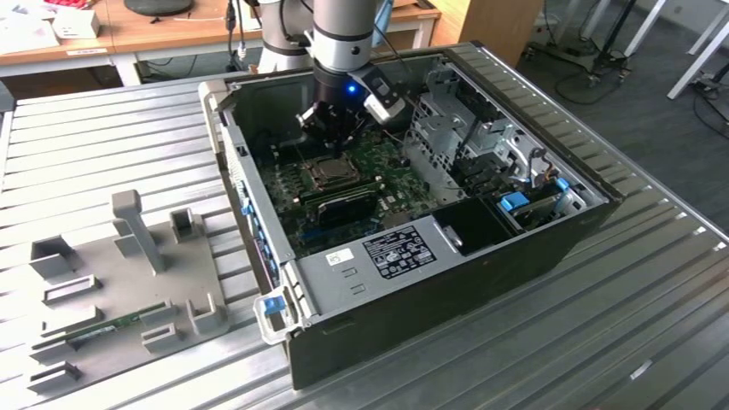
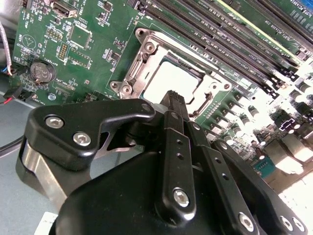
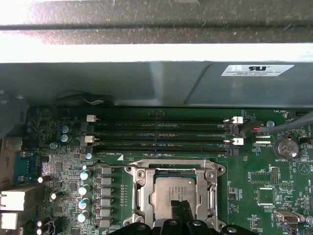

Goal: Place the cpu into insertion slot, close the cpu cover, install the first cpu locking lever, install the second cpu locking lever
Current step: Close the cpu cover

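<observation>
The cpu (image 3: 172,192) lies flat in the insertion slot (image 3: 142,213) on the green board, its dull silver top showing through the window of the cpu cover (image 3: 139,192), which lies down over it. In the second wrist view the cpu (image 2: 168,78) glares white inside the cover frame (image 2: 139,61). My gripper (image 3: 183,211) hovers just above the near edge of the cpu, its two black fingers pressed together with nothing between them. In the exterior view the gripper (image 1: 328,130) hangs inside the case just behind the socket (image 1: 330,174).
Long black memory slots (image 3: 161,132) run beside the socket, toward the case wall. Capacitors (image 3: 84,188) stand on one side and a coin battery (image 3: 285,147) on the other. The open computer case (image 1: 456,282) rests on a slatted metal table, with a grey fixture plate (image 1: 125,273) at the exterior view's left.
</observation>
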You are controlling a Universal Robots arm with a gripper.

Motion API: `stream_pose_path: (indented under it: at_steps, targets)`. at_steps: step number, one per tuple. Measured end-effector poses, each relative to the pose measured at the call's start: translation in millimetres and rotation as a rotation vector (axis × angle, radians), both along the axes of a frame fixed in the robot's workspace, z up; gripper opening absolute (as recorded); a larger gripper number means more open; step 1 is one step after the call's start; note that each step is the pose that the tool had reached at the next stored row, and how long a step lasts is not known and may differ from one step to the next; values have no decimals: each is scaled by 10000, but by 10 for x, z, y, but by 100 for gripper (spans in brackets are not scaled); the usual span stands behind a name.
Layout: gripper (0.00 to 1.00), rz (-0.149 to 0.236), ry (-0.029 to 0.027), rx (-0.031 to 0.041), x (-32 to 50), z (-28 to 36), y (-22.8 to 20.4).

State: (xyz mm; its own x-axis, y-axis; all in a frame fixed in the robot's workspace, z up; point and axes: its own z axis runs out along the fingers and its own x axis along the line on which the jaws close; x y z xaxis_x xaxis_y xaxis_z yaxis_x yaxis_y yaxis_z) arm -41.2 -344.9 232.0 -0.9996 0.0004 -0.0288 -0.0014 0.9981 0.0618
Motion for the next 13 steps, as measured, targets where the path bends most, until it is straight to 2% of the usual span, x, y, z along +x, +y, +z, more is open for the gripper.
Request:
stream_pose_path:
  at_steps: [13]
  targets:
    - [10, 0, -1, 3, 0, 17, 0]
